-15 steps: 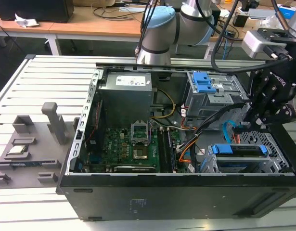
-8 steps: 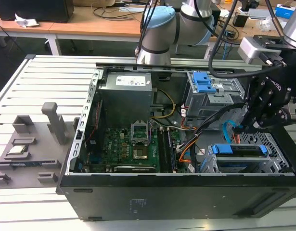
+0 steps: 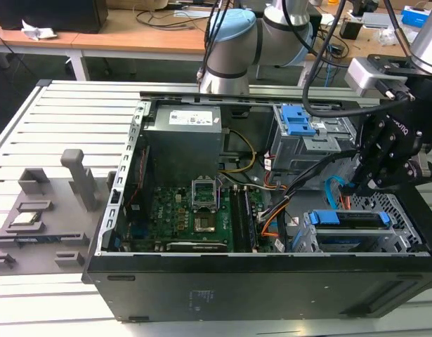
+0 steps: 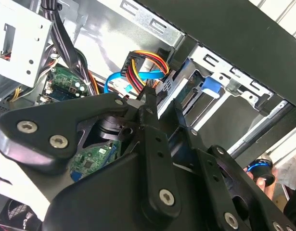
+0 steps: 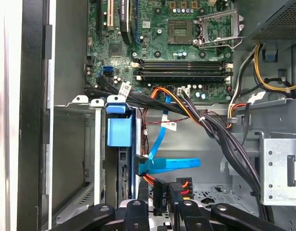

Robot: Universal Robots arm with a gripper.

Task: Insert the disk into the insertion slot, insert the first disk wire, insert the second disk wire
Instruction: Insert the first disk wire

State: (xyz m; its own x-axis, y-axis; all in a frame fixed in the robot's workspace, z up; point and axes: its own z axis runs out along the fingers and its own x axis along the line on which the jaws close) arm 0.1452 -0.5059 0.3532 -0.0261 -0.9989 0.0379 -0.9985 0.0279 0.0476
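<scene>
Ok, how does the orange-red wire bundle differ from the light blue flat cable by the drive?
The first disk wire is a bundle of round orange, red and black strands; the second disk wire is one flat blue ribbon. The first's plug is black, and so is the second's. Both end beside the gripper.

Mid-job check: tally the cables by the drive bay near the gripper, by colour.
Flat light blue ribbon cable: 1
Orange, red and black wire bundle with black plug: 1
Thick black sleeved cable bundle: 1
Total: 3
</scene>
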